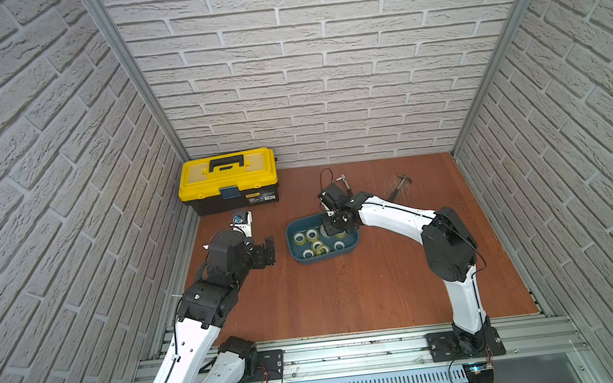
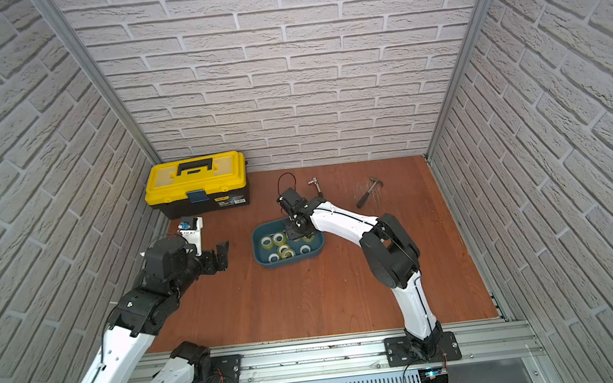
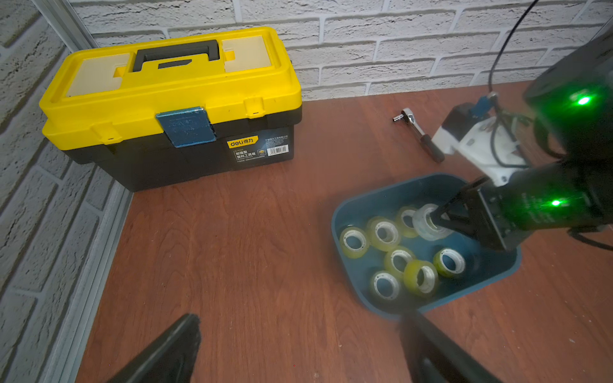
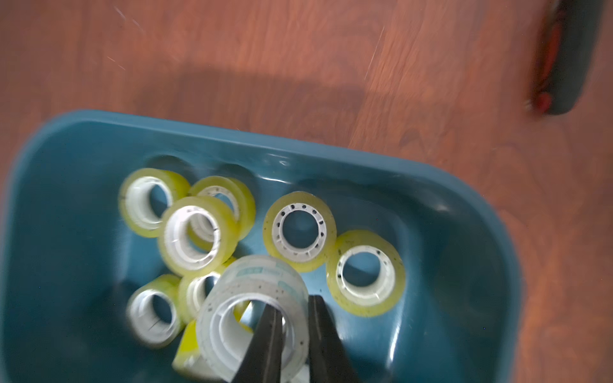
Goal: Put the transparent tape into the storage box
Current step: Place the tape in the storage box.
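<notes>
1. The right arm (image 1: pixel 390 214) is based at 5 o'clock on the worktop (image 1: pixel 348 294). Its elbow is raised and its forearm slants toward 10 o'clock, so the right tool (image 4: pixel 295 303) hangs over the storage box (image 4: pixel 298 146).
2. That tool is narrow and pinches the wall of the transparent tape (image 4: pixel 255 285), one finger through the core and one outside. The roll hangs above the yellowish rolls (image 4: pixel 300 230) lying in the box.
3. The left arm (image 1: pixel 207 302) is folded at 9 o'clock of the box. Its left tool (image 1: pixel 268 250) is spread wide, holds nothing, and is well apart from the box.
4. The toolbox (image 3: pixel 172 86), at 10 o'clock of the box, reads "deli". The tape's faint teal print is too blurred to read.
5. Both top views show the hammer (image 1: pixel 398 186) at 2 o'clock. The left wrist view misses it but shows the ratchet wrench (image 3: pixel 414 126). Only the wrist views show the grip.
</notes>
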`<action>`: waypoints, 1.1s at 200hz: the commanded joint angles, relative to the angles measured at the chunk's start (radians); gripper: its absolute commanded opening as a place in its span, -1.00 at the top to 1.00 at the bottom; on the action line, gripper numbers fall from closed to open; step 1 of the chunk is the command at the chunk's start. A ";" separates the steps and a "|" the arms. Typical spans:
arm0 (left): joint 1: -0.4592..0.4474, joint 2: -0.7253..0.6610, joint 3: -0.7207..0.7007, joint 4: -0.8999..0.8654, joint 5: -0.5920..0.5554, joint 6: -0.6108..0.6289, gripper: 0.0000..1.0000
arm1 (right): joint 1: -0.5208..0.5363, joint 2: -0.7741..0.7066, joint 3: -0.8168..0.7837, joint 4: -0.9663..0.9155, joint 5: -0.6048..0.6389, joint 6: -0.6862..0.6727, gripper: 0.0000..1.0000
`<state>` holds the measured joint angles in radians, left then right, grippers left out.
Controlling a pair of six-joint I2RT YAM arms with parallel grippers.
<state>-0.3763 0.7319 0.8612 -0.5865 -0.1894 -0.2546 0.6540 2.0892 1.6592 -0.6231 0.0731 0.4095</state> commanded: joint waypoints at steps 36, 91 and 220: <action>-0.005 -0.040 0.002 0.015 0.003 0.009 -0.97 | -0.014 0.056 0.085 -0.021 0.016 -0.020 0.93; -0.006 -0.022 0.004 0.016 0.021 0.012 -0.97 | -0.028 0.096 0.117 -0.044 0.005 -0.034 0.76; -0.006 -0.035 -0.026 0.045 -0.027 0.017 -0.97 | -0.033 -0.225 -0.063 0.022 0.036 -0.043 -0.20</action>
<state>-0.3763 0.7128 0.8597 -0.5903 -0.1844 -0.2470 0.6254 2.0533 1.6592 -0.6586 0.0898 0.3798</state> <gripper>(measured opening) 0.983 0.574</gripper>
